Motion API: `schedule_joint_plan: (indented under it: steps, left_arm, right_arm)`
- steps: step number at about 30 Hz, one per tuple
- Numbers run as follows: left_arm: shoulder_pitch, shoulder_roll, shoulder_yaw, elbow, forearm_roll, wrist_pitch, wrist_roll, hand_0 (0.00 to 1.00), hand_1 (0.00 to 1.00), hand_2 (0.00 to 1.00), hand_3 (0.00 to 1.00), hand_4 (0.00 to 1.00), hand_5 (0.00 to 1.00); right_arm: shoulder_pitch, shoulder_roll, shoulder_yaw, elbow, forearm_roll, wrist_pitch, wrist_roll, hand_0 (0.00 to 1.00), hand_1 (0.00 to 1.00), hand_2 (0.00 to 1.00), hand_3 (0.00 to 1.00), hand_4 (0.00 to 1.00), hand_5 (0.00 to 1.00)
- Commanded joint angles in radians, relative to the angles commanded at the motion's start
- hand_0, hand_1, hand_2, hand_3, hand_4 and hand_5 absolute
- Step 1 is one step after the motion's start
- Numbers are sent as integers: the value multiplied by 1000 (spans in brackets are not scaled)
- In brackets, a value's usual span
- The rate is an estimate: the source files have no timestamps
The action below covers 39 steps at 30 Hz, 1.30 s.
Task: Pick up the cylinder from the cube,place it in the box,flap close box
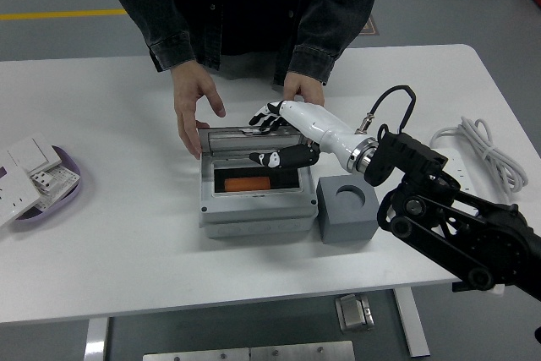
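Reaching over the box (254, 200), my right robot hand (275, 133) spreads wide, holding nothing, fingers at its raised lid (245, 135); the orange cylinder (248, 183) lies inside.

The box (254, 209) looks like matt grey plastic, same as the cube (347, 217). Right hand (283, 137) has a glossy white shell with black fingers (262, 116). The worktop (127, 243) is smooth white, and the person's sleeves (308, 61) are dark denim-like cloth.
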Motion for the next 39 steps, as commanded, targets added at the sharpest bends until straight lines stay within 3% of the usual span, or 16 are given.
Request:
schedule_joint_plan:
  steps: [7, 14, 25, 30, 39]
  left_arm:
    - [2, 0, 16, 0, -16, -4, -13, 605, 638, 591, 631, 691, 174]
    - [4, 2, 14, 0, -17, -3, -11, 605, 638, 591, 630, 690, 173]
    - [8, 2, 9, 0, -14, -1, -5, 605, 638, 591, 630, 690, 173]
    - [12, 1, 13, 0, -16, 0, 2, 605, 638, 590, 629, 690, 173]
    - [16, -5, 21, 0, -17, 0, 9, 605, 638, 590, 630, 690, 173]
  right_arm:
    - [-71, -48, -51, 126, -62, -6, -25, 703, 652, 664, 709, 804, 415]
    - [-133, -17, -89, 70, 2, -20, -3, 673, 649, 668, 711, 792, 425]
    - [-195, -33, 115, 156, -103, -22, 5, 675, 653, 672, 718, 781, 431]
    - [-248, -16, 220, 185, -43, -41, 42, 679, 654, 673, 718, 775, 439]
    - [-331, 50, 400, 118, 42, -58, 117, 673, 648, 668, 706, 771, 439]
